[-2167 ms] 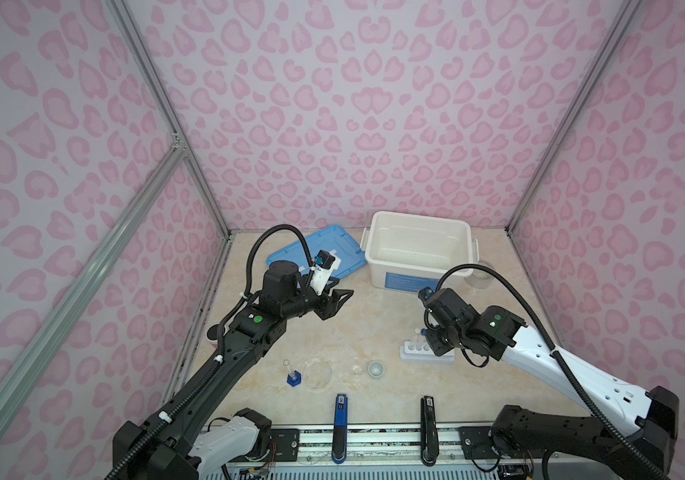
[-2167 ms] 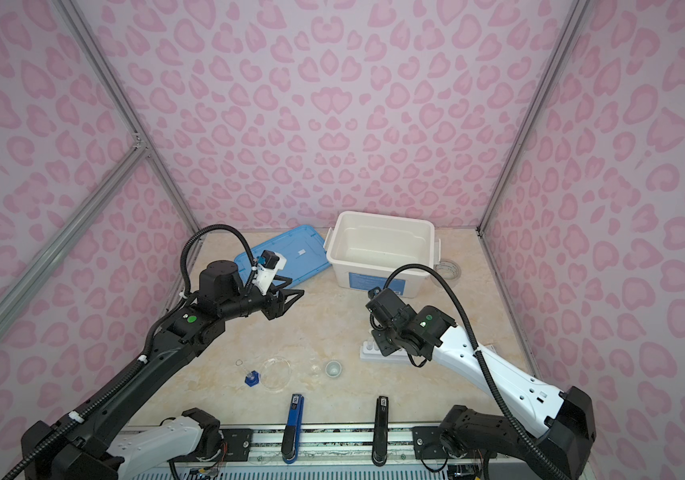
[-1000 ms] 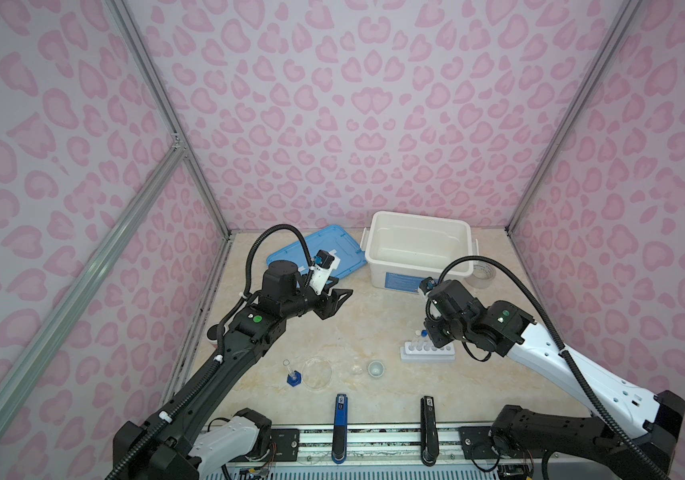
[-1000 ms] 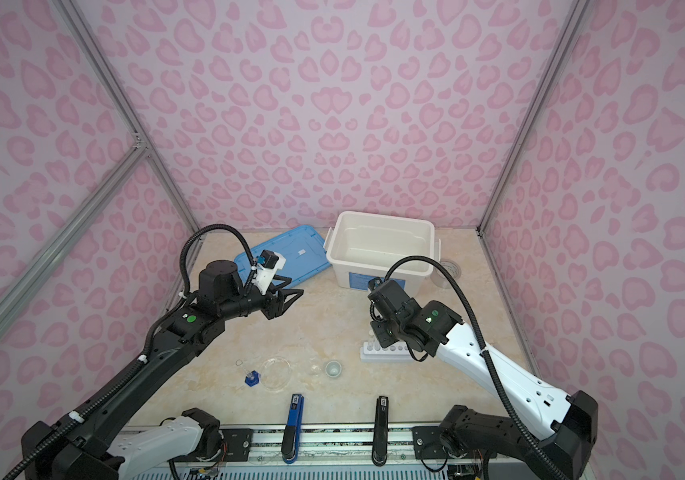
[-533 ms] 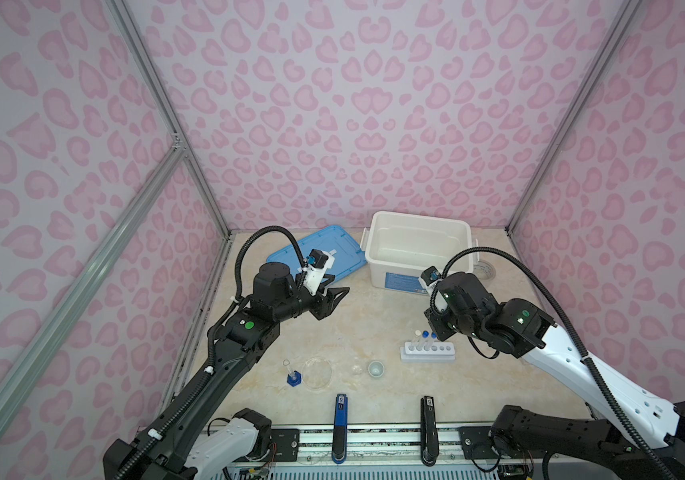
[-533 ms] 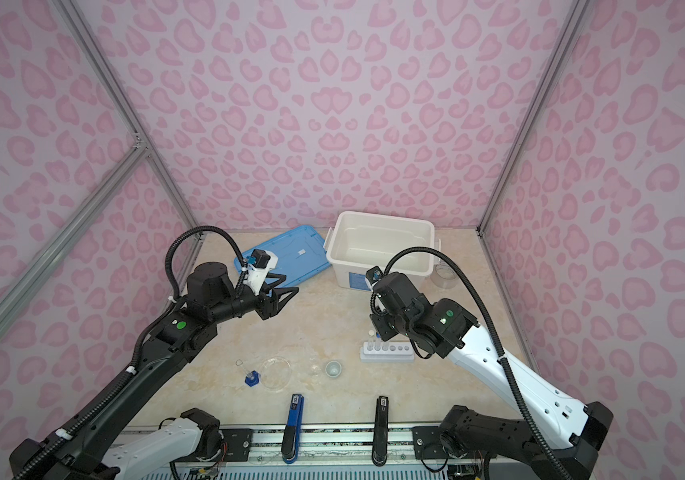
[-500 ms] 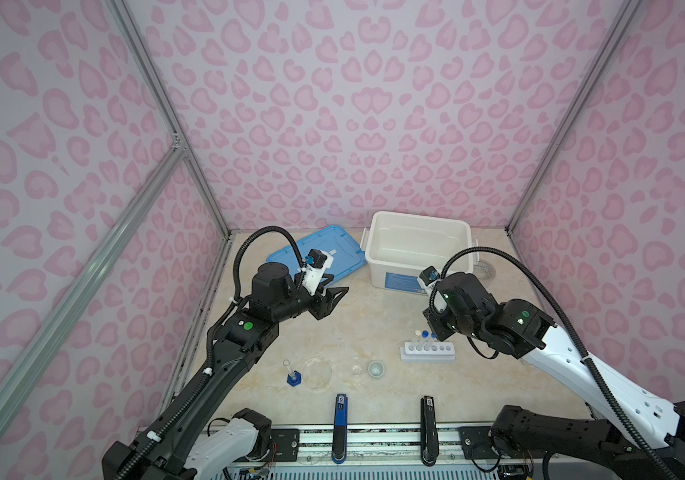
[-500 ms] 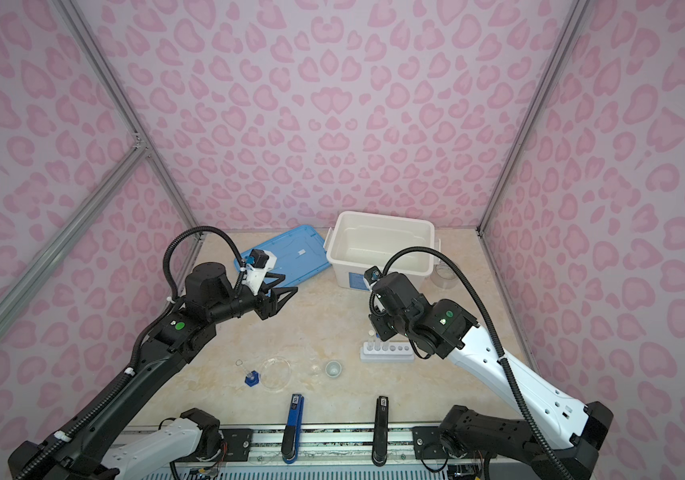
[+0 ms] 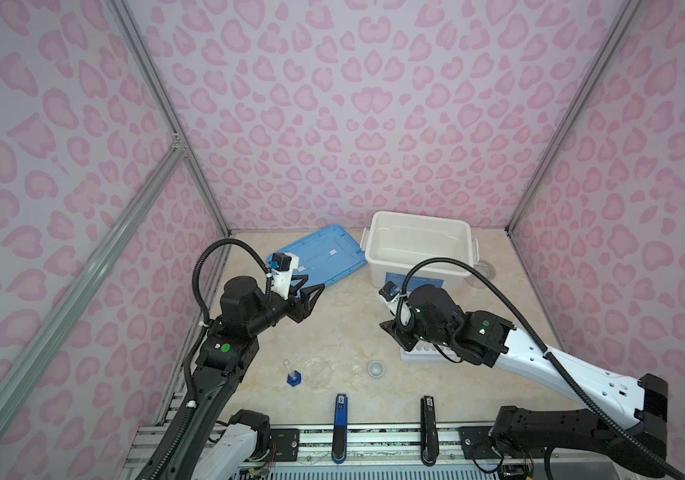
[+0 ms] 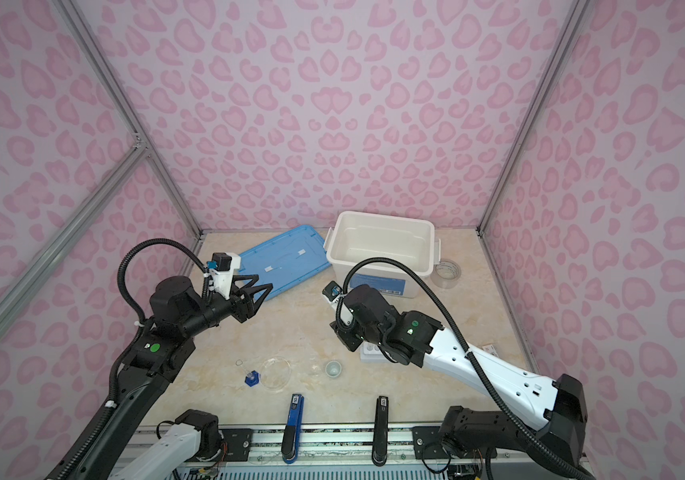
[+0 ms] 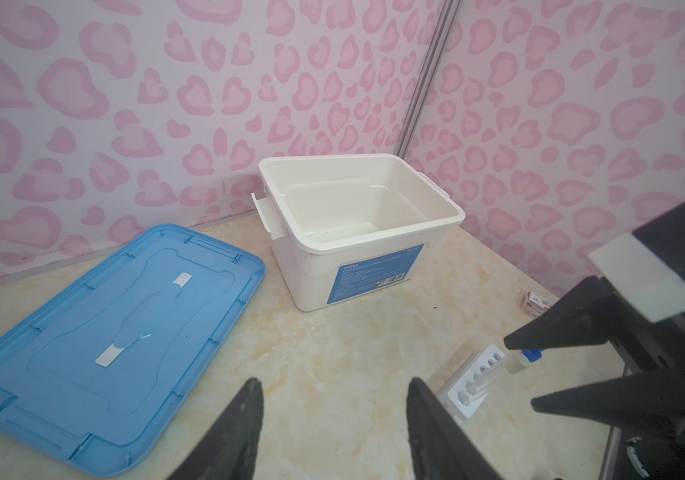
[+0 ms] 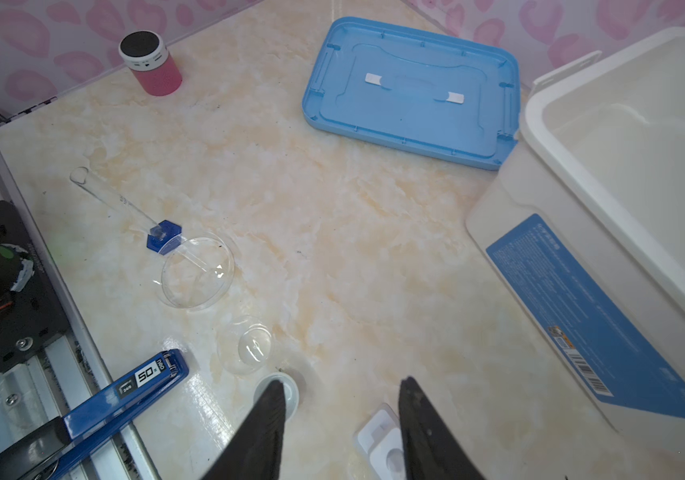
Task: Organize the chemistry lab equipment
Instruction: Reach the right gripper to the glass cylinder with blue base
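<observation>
**Desk:** First entry: where does it sit?

**Operator:** I log the white six-hole rack point(image 11: 457, 388) flat on the beige marble worktop point(image 9: 345, 316). It is nearer the front edge than the open white plastic bin point(image 9: 415, 216) and partly under my right arm in both top views. Two thin clear tubes with blue caps stand in its holes.

**Desk:** And the arms?

**Operator:** I read the right end effector point(image 12: 340, 382) as released, jaws apart above the rack. From the left wrist, a tube's cap shows between its fingers, but I cannot tell whether either finger touches it. The left end effector point(image 9: 313, 296) is also released, with nothing between its jaws. It is raised over the worktop near the flat blue plastic lid point(image 9: 332, 253), which lies beside the bin.

**Desk:** Remaining stock?

**Operator:** There is a row along the front.
- The tiny clear cylinder on a blue base point(image 9: 293, 374) stands upright.
- The clear round dish point(image 9: 316, 372) is just beside it.
- Then comes a smaller clear shallow dish point(image 9: 356, 369).
- The small white cup point(image 9: 375, 368) is nearest the rack.

The clear tape roll point(image 9: 484, 272) is on the bin's other side from the lid. I see the pink jar with a black lid point(image 12: 150, 64) by the wall, from the right wrist only.
</observation>
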`<act>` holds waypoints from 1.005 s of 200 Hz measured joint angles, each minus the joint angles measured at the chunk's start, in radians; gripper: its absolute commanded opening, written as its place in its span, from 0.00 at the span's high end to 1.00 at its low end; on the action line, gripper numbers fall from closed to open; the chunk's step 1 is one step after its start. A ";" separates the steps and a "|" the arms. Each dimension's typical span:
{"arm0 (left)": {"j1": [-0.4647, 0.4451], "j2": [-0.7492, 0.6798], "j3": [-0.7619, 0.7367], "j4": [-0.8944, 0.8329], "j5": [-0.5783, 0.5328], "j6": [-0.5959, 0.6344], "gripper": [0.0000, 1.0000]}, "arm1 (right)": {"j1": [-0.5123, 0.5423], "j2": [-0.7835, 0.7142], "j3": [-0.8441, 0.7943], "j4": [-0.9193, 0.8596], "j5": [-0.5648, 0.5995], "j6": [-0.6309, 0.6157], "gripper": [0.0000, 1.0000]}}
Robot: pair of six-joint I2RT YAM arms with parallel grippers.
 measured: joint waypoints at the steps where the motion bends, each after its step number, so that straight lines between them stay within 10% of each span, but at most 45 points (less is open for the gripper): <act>1: 0.003 -0.003 -0.002 0.000 0.001 -0.003 0.42 | 0.000 0.000 0.000 0.000 0.000 0.000 0.51; 201: 0.238 -0.124 -0.130 -0.104 0.020 -0.103 0.49 | 0.174 0.560 0.004 0.756 -0.333 -0.033 0.53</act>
